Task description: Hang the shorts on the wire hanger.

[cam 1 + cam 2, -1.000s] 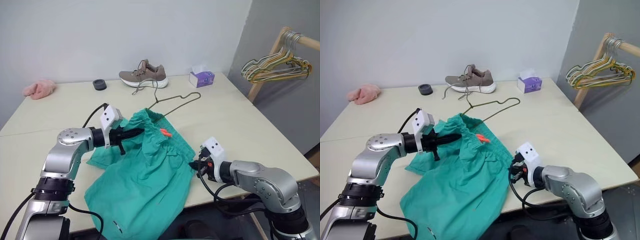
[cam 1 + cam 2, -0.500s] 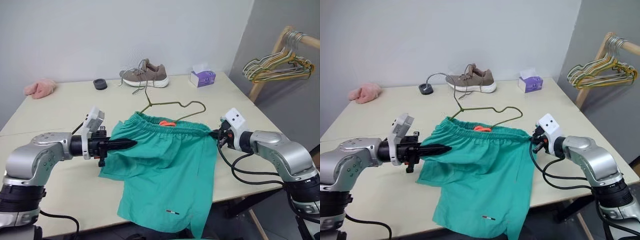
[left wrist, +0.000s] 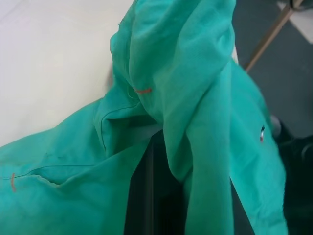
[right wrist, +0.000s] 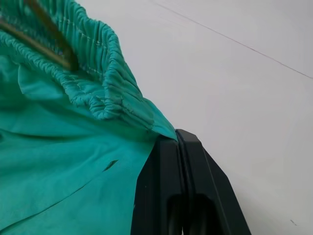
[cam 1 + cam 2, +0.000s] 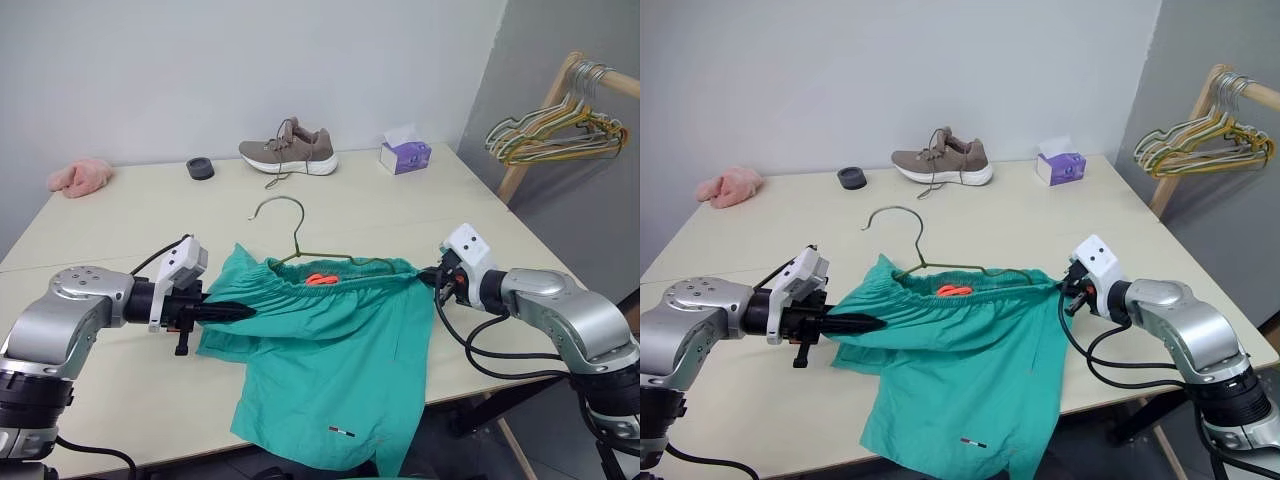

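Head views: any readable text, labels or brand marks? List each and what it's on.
None can be read.
Tissue box: purple print, too small to read.
Shorts: a small mark near the hem, too small to read.
Shoe: no brand mark legible.

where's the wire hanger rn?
In the head views the wire hanger is mid-table with its hook up, its lower bar tucked into the waistband of the shorts, which are stretched between the left claw and right claw.
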Controlling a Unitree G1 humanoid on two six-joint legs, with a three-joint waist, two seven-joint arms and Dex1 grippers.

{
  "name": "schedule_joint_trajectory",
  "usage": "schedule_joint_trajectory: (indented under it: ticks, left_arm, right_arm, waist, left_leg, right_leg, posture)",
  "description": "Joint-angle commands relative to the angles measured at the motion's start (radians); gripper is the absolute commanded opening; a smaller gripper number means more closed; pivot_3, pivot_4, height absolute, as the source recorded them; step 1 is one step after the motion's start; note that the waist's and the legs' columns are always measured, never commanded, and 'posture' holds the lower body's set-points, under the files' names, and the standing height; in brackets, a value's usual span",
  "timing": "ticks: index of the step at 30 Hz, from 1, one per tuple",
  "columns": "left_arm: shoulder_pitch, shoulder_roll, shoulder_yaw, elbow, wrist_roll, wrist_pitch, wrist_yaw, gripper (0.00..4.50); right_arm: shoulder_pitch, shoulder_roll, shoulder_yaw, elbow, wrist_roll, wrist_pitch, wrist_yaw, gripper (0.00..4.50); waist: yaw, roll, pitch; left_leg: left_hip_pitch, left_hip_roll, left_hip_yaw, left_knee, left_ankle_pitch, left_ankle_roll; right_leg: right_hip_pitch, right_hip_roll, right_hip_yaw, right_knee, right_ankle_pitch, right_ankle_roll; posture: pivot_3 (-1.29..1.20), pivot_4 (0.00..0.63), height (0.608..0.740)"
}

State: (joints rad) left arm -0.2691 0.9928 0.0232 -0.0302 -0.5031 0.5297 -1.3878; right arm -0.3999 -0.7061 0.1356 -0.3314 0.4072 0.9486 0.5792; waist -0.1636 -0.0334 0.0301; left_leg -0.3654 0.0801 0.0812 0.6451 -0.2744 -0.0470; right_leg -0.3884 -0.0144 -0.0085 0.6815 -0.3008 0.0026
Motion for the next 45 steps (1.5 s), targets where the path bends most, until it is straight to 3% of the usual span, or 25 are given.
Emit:
schedule_joint_trajectory:
  ticks: [1, 14, 18, 23, 28, 33, 42, 45]
  left_arm:
    - [-0.027, 0.009, -0.001, 0.036, 0.049, -0.06, 0.002, 0.0]
    - [-0.064, -0.133, -0.102, 0.003, 0.142, -0.135, 0.084, 0.0]
    - [-0.05, -0.139, -0.116, -0.002, 0.169, -0.161, 0.091, 0.0]
    - [-0.043, -0.162, -0.101, 0.053, 0.198, -0.222, 0.123, 0.0]
    - [-0.037, -0.171, -0.116, 0.084, 0.201, -0.27, 0.093, 0.0]
    - [-0.041, -0.172, -0.141, 0.115, 0.224, -0.317, 0.064, 0.0]
    - [-0.066, -0.199, -0.158, 0.138, 0.251, -0.338, 0.06, 0.0]
    - [-0.063, -0.205, -0.154, 0.123, 0.243, -0.325, 0.064, 0.0]
  right_arm:
    - [-0.008, -0.042, -0.041, -0.051, -0.022, 0.0, 0.002, 0.01]
    - [-0.225, -0.028, 0.201, -0.177, -0.1, -0.054, 0.113, 0.01]
    - [-0.233, -0.044, 0.191, -0.203, -0.102, -0.061, 0.146, 0.87]
    - [-0.215, -0.117, 0.138, -0.24, -0.076, -0.042, 0.215, 2.61]
    - [-0.173, -0.199, 0.168, -0.219, -0.111, -0.075, 0.264, 4.28]
    - [-0.203, -0.18, 0.25, -0.128, -0.198, -0.153, 0.287, 4.28]
    - [-0.323, -0.099, 0.437, 0.081, -0.35, -0.357, 0.472, 4.28]
    - [-0.345, -0.057, 0.466, 0.137, -0.389, -0.393, 0.496, 3.77]
  waist:
    - [0.0, 0.0, 0.0]
    - [-0.003, 0.001, 0.0]
    - [-0.003, 0.001, 0.0]
    - [-0.002, 0.001, 0.001]
    - [-0.005, 0.001, 0.001]
    - [-0.021, 0.001, 0.001]
    - [-0.035, 0.001, 0.001]
    - [-0.034, 0.001, 0.001]
  left_leg:
    - [0.0, 0.0, 0.0, 0.0, 0.0, 0.0]
    - [0.0, 0.0, 0.0, 0.0, 0.0, 0.0]
    - [-0.001, 0.0, 0.0, 0.0, 0.0, 0.0]
    - [-0.001, 0.0, 0.0, 0.0, 0.0, 0.0]
    - [0.0, 0.0, 0.0, 0.001, 0.0, 0.0]
    - [0.0, 0.0, 0.0, 0.001, 0.0, 0.0]
    - [0.0, 0.0, 0.0, 0.001, 0.0, 0.0]
    - [0.0, 0.0, 0.0, 0.001, 0.0, 0.0]
  right_leg:
    - [0.0, 0.0, 0.0, 0.0, 0.0, 0.0]
    - [0.0, 0.0, 0.0, 0.0, 0.0, 0.0]
    - [0.0, -0.001, 0.0, 0.0, 0.0, 0.0]
    - [0.0, -0.002, -0.001, 0.0, 0.0, 0.0]
    - [0.0, -0.002, -0.001, 0.0, 0.0, 0.0]
    - [0.0, -0.002, -0.001, 0.001, 0.0, 0.0]
    - [0.0, -0.002, -0.001, 0.001, 0.0, 0.0]
    - [0.0, -0.002, -0.001, 0.001, 0.001, -0.002]
  posture:
    - [-0.17, 0.0, 0.74]
    - [-0.19, 0.0, 0.74]
    - [-0.19, 0.0, 0.74]
    - [-0.2, 0.0, 0.74]
    - [-0.21, 0.0, 0.74]
    - [-0.22, 0.0, 0.74]
    - [-0.21, 0.0, 0.74]
    - [-0.21, 0.0, 0.74]
